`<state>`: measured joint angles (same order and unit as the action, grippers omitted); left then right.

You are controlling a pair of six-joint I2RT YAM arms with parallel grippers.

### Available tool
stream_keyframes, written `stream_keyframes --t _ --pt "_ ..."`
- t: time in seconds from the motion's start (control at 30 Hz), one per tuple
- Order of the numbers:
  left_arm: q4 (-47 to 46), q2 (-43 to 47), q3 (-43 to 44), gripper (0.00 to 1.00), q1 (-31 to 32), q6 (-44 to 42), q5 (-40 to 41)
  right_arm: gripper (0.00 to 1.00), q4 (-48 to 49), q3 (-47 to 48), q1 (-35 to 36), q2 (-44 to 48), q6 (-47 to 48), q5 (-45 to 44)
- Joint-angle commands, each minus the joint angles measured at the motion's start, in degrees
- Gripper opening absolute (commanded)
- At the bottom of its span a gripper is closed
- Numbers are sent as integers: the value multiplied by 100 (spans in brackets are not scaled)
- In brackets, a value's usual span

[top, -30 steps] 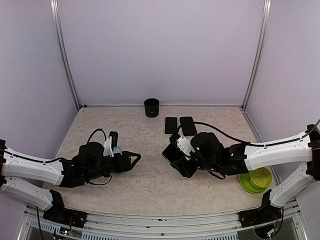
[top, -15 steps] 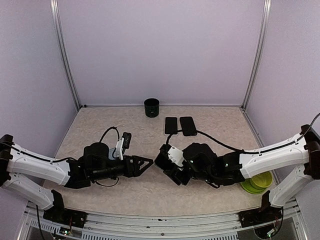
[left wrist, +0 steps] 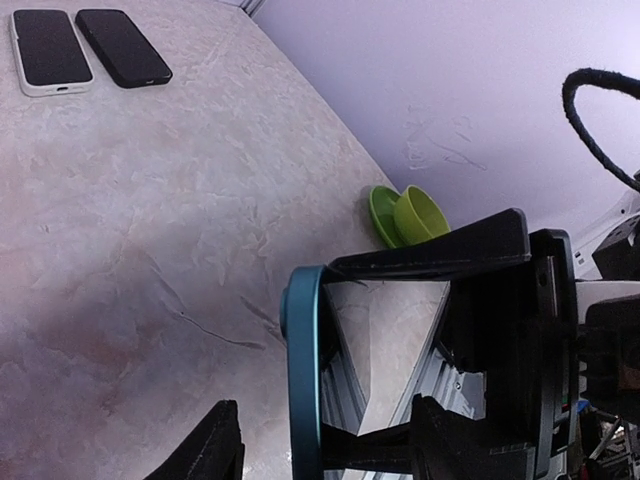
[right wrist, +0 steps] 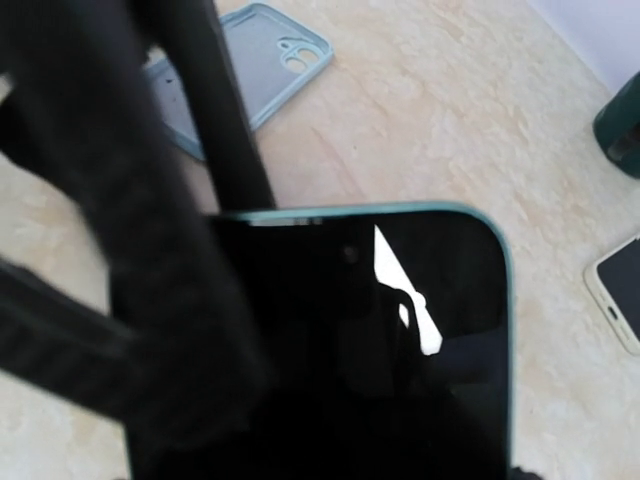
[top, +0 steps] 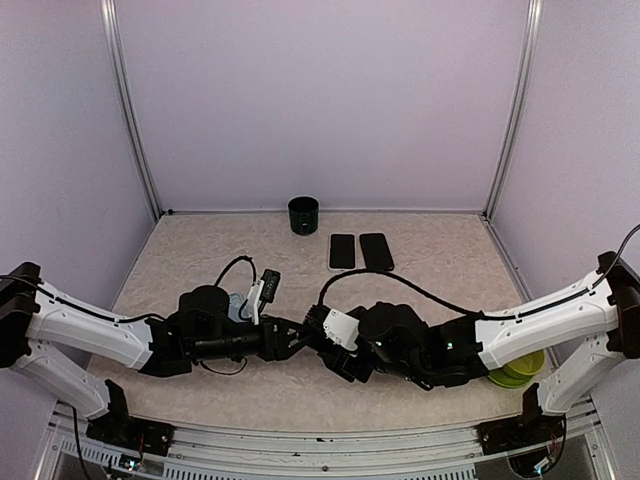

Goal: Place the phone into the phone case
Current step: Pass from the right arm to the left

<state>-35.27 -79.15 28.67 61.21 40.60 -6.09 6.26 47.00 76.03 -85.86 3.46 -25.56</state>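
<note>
**A:** From above, how do the arms lie?

**B:** Both stretch low over the beige marbled tabletop [top: 420, 275], one from the lower left, one from the lower right; the left gripper [top: 298, 336] and the right gripper [top: 335, 352] meet nose to nose at lower centre; what sits between them is too dark to tell here.

**A:** And the count?

**B:** One pale blue phone case [top: 236, 302], flat, left of centre, partly under the left wrist; two phones flat at upper centre, the white-rimmed phone [top: 342, 250] just beside the black-rimmed phone [top: 376, 251]; one dark green round cup [top: 303, 215] by the back wall; lime-green bowls [top: 515, 368] at lower right.

**A:** The left wrist view?

**B:** A third phone, the teal-rimmed black-screened phone [left wrist: 303, 380], stands edge-on at lower centre, off the table, between the left fingers [left wrist: 218, 448]; that finger is clear of the rim, the jaws spread, nothing pinched; the right gripper's black fingers clamp the phone from the right of the frame; two bowls, touching, at centre right.

**A:** The right wrist view?

**B:** The screen fills the lower frame, grasped by the right gripper; a blurred black finger crosses the left, whose I cannot tell; the case lies at upper left, apart from the phone, which is not in it.
</note>
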Motion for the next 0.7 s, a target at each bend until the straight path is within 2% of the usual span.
stream_keyframes --t 0.0,0.2,0.5,0.67 --pt "-177 -78 179 54 35 -63 -144 68 352 268 214 -166 237 -488" --pt "-174 -117 174 42 37 -63 -145 68 262 518 415 -539 442 -963" --pt "-166 -118 157 13 39 -70 -179 70 214 675 492 -738 486 -1223" --pt "-156 -78 140 2 33 -65 -121 71 217 638 493 -682 545 -1276"
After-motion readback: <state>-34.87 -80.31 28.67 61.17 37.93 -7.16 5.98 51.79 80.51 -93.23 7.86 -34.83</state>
